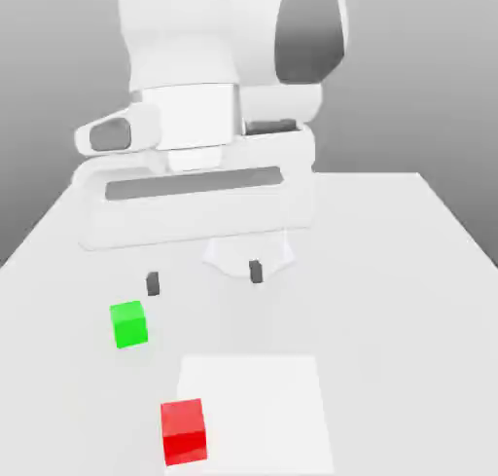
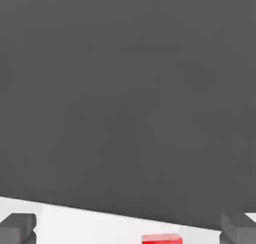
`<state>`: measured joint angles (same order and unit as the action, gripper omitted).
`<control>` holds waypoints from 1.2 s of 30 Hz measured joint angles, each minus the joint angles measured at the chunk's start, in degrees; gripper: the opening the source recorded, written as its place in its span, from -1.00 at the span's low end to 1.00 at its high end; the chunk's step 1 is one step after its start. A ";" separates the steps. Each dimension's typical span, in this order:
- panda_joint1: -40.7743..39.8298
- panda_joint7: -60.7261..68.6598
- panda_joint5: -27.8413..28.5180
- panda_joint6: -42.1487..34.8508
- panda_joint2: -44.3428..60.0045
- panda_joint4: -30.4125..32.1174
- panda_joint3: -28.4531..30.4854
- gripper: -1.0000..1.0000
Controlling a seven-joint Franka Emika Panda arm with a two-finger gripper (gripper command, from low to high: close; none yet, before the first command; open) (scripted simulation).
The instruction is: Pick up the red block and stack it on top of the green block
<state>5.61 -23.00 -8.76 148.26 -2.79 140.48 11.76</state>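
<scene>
The red block (image 1: 183, 430) rests on the table near the front edge, at the left border of a lighter square patch. The green block (image 1: 128, 324) sits on the table a little farther back and toward the exterior view's left. My gripper (image 1: 204, 277) hangs open above the table behind both cubes, its two dark fingertips (image 1: 153, 284) wide apart with nothing between them. In the hand view the fingertips (image 2: 17, 227) show at the two lower corners, and the top of the red block (image 2: 161, 238) peeks in between them.
The white table (image 1: 389, 270) spreads wide around the blocks. A lighter square patch (image 1: 258, 411) lies flat at the front. The arm's bulky white body (image 1: 204, 104) rises behind the gripper.
</scene>
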 joint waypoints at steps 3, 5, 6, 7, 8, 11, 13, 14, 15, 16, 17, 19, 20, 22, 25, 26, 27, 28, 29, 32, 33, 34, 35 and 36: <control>-0.77 2.10 0.42 2.52 5.99 1.31 0.31 0.00; -1.14 2.99 1.42 4.24 9.86 2.20 0.69 0.00; -1.28 3.27 2.15 5.11 11.76 2.65 0.97 0.00; -1.47 3.78 2.09 6.34 13.73 2.74 0.92 0.00; -1.83 4.43 1.53 7.81 15.75 2.61 0.52 0.00; -3.70 6.61 -1.13 12.74 21.96 1.75 -1.84 0.00; -4.38 7.19 -1.90 14.15 23.69 1.49 -2.67 -1.00; -4.38 7.18 -1.89 14.13 23.69 1.49 -2.68 -1.00; -4.39 7.17 -1.87 14.11 23.68 1.49 -2.68 -1.00; -4.40 7.15 -1.86 14.08 23.68 1.48 -2.69 -1.00; -4.40 7.13 -1.84 14.05 23.68 1.48 -2.69 -1.00; -4.54 7.18 -1.88 14.28 23.92 1.45 -2.84 -1.00; -4.07 6.68 -1.19 13.18 22.56 1.68 -2.23 -1.00; -3.11 5.29 0.70 10.22 18.91 2.29 -0.88 -1.00; -3.28 4.96 3.94 6.24 12.96 4.30 1.11 -1.00; -4.15 6.44 5.14 5.71 11.02 5.76 2.14 -1.00; -5.14 8.06 6.38 5.29 9.10 7.30 3.23 -1.00; -6.88 9.73 7.69 4.94 7.16 8.90 4.33 -1.00; -8.75 11.41 9.08 4.64 5.23 10.54 5.23 -1.00; -14.02 16.50 13.28 3.96 -0.50 15.57 6.86 -1.00; -14.88 18.19 14.70 3.79 -2.41 17.28 7.48 -1.00; -15.80 19.85 16.15 3.65 -4.32 18.99 8.19 -1.00; -16.93 21.48 17.65 3.53 -6.23 20.71 8.96 -1.00; -18.15 23.07 19.19 3.43 -8.15 22.44 9.76 -1.00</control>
<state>-12.54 0.07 10.43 151.69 -10.94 162.92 21.52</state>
